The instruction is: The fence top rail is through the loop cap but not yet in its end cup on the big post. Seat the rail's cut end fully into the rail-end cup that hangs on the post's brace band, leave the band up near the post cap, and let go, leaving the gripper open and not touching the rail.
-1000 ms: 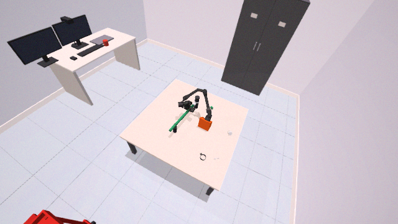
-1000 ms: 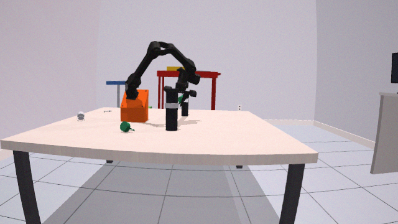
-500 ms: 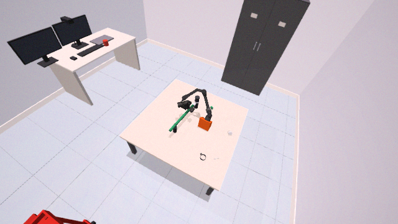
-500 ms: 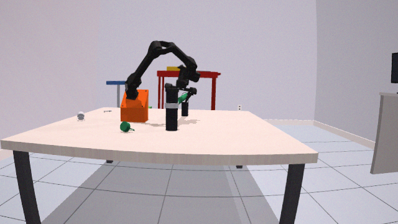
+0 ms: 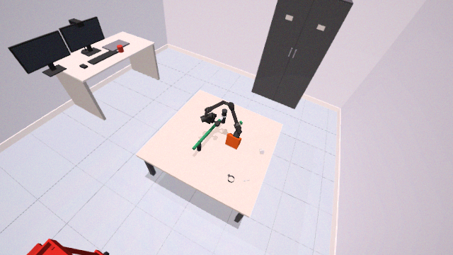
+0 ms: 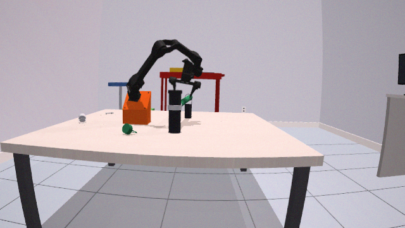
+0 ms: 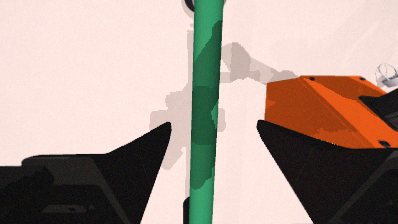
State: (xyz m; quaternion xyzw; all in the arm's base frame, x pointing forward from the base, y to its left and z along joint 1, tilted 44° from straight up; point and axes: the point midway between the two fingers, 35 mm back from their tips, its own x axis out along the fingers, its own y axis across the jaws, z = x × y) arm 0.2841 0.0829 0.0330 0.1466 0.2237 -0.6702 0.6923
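Note:
The green rail (image 5: 204, 137) (image 6: 186, 100) (image 7: 205, 100) runs from the small black post (image 5: 199, 146) (image 6: 188, 111) to the big black post (image 5: 224, 114) (image 6: 174, 121). The grey brace band (image 6: 174, 107) sits on the big post's upper half, below its cap. The rail-end cup is hidden behind the post in the exterior view and too small in the top view, so how deep the rail's end sits cannot be told. My gripper (image 6: 183, 92) (image 7: 213, 124) is wide open and empty. In the wrist view its fingers stand on either side of the rail with a gap at each side.
The orange box (image 5: 233, 141) (image 6: 137, 115) (image 7: 287, 107) stands at the arm's base, beside the rail. A green round part (image 5: 241, 122) (image 6: 127, 129) lies near the big post. A small grey part (image 5: 261, 151) (image 6: 82, 118) and a black ring (image 5: 228, 180) lie beyond the box.

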